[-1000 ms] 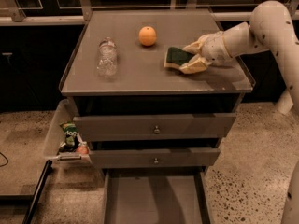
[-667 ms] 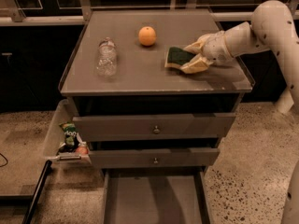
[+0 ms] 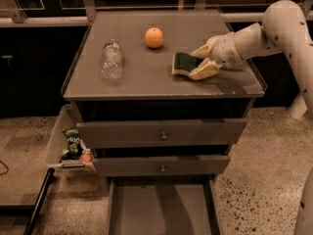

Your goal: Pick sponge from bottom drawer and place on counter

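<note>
The sponge (image 3: 184,62) is being rested flat on the table (image 3: 146,84), right of the orange (image 3: 154,37) — its right end is being let go by the claw (image 3: 197,64). The bottom drawer (image 3: 161,212) is being left pulled out. Release is being called for, by judgement — the claw is best being eased apart gently and raised straight up, so nothing is being dragged along.
</note>
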{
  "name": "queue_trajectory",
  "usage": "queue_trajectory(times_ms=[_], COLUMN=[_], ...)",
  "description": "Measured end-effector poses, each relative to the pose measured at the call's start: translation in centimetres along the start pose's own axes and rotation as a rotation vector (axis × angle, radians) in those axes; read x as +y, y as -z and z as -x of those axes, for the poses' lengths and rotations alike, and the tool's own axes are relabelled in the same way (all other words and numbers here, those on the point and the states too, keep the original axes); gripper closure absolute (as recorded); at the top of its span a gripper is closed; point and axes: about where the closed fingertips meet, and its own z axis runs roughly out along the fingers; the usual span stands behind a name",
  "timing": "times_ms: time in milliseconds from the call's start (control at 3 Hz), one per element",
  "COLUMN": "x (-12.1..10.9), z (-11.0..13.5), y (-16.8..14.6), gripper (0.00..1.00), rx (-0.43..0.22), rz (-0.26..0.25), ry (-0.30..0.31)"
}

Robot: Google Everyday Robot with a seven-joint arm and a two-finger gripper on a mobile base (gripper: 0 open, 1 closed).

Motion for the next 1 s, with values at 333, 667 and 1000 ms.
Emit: queue_trajectory(times_ms=[333,667,1000], x=[0.68,0.74,0.74], z=[0.27,0.28,0.28], y=[-0.75,-0.84,-0.84], gripper=[0.11,0.00,0.00], rx=[-0.031,-0.033,-0.033], rz=[0.006,0.007,0.007], ry=[-0.004,-0.004,-0.004])
